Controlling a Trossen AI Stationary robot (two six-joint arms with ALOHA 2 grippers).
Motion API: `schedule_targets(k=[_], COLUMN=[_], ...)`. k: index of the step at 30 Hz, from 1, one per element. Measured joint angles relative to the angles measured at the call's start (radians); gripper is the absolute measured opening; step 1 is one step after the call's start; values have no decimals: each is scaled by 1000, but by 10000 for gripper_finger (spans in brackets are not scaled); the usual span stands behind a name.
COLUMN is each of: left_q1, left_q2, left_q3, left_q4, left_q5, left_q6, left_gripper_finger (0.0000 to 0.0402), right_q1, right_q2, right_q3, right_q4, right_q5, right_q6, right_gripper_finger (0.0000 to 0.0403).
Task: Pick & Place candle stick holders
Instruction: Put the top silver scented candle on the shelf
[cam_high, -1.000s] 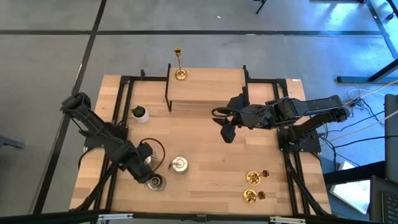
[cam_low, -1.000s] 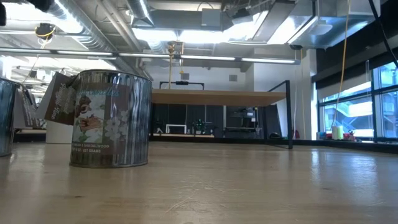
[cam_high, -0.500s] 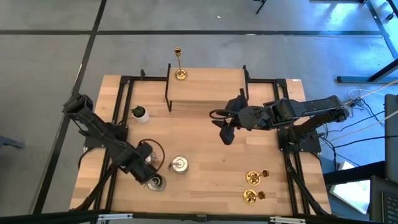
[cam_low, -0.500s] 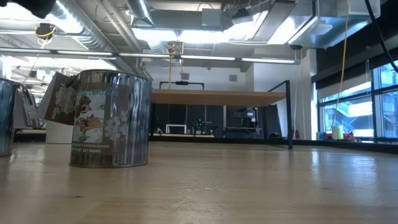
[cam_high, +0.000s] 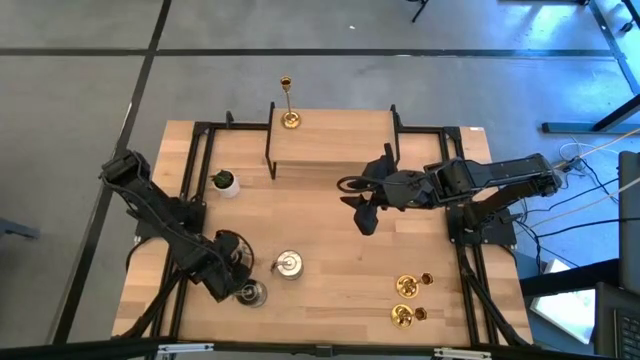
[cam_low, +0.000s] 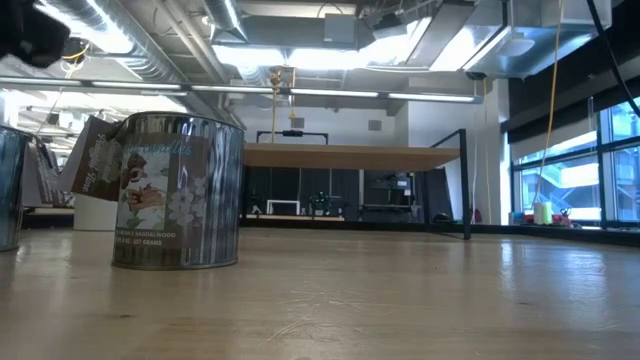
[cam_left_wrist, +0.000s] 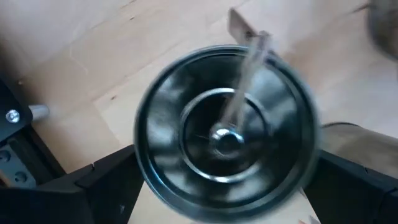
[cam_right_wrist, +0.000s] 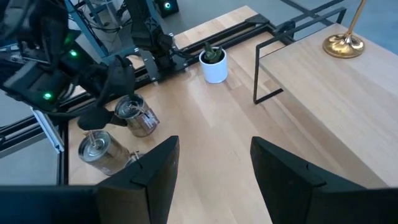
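Three squat silvery holders stand on the table's near left, one (cam_high: 250, 293) by the near edge and two (cam_high: 288, 265) beside it. My left gripper (cam_high: 230, 276) is open above the one behind the nearest, a finger on either side of it. I see no touch. One gold holder (cam_high: 289, 102) stands on the raised shelf (cam_high: 330, 140). Two more gold holders (cam_high: 405, 287) (cam_high: 402, 316) are at the near right. My right gripper (cam_high: 365, 212) is open and empty above the table's middle.
A small white pot with a green plant (cam_high: 225, 182) stands at the far left. The shelf's black legs (cam_high: 271, 140) and the black frame rails (cam_high: 195, 170) border the work area. Bare wood lies between the silvery holders and the gold ones.
My left gripper has come down a little, over the silvery holder behind the one nearest the table's near edge. Its fingers stay apart. The holders have not moved.
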Motion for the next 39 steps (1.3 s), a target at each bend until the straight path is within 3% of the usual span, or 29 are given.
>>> schedule_targets(k=[12, 17, 23, 32, 39], left_q1=[72, 114, 132, 137, 151], left_q2=[0, 0, 0, 12, 63], left_q3=[-94, -94, -97, -97, -94], left_q4=[113, 114, 116, 122, 177], left_q5=[5, 63, 121, 120, 157], left_q6=[132, 221, 235, 235, 275], left_gripper_finger=[384, 384, 384, 383, 361], right_q1=[-1, -2, -2, -2, -2], right_q2=[0, 0, 0, 0, 0], right_q3=[0, 0, 0, 0, 0], right_q4=[2, 3, 3, 7, 35], right_q5=[0, 1, 9, 12, 12], right_q6=[0, 0, 0, 0, -1], right_gripper_finger=[204, 204, 204, 204, 204])
